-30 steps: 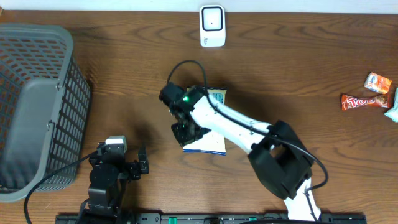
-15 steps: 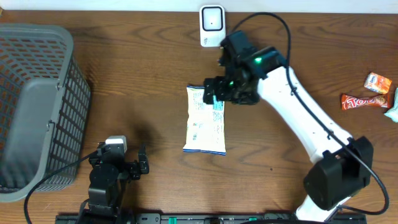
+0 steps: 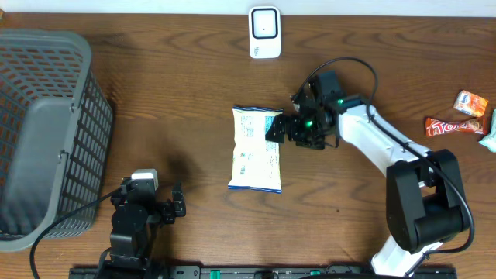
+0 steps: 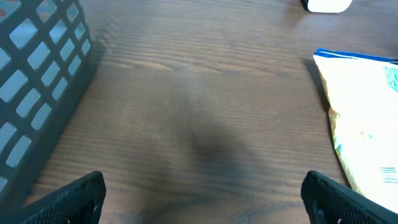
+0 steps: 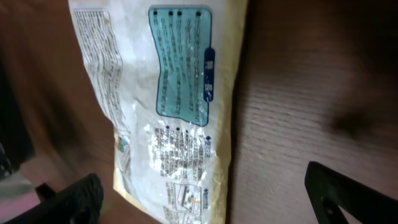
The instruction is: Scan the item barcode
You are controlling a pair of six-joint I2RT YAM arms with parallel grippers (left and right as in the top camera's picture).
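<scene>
The white packet (image 3: pixel 256 149) lay flat on the desk (image 3: pixel 155 77), printed side up. It sat well apart from the scanner (image 3: pixel 264 32), on the robot's side of it and almost straight in line with it. The right claw (image 3: pixel 276 129) stood wide and held nothing. It was a little right of the scanner and nearer the robot, with its tips at the packet's right edge. I could not tell whether they touched the wrapper. From its own camera, the teal label and small print filled the space between its fingers. The left claw (image 3: pixel 177 208) was wide too and empty, well above bare wood, far from the scanner toward the robot's left. A grey basket (image 3: pixel 46 132) stood far left of the scanner. A red candy bar (image 3: pixel 453 125) and a small orange pack (image 3: pixel 470 102) lay far to the scanner's right.
</scene>
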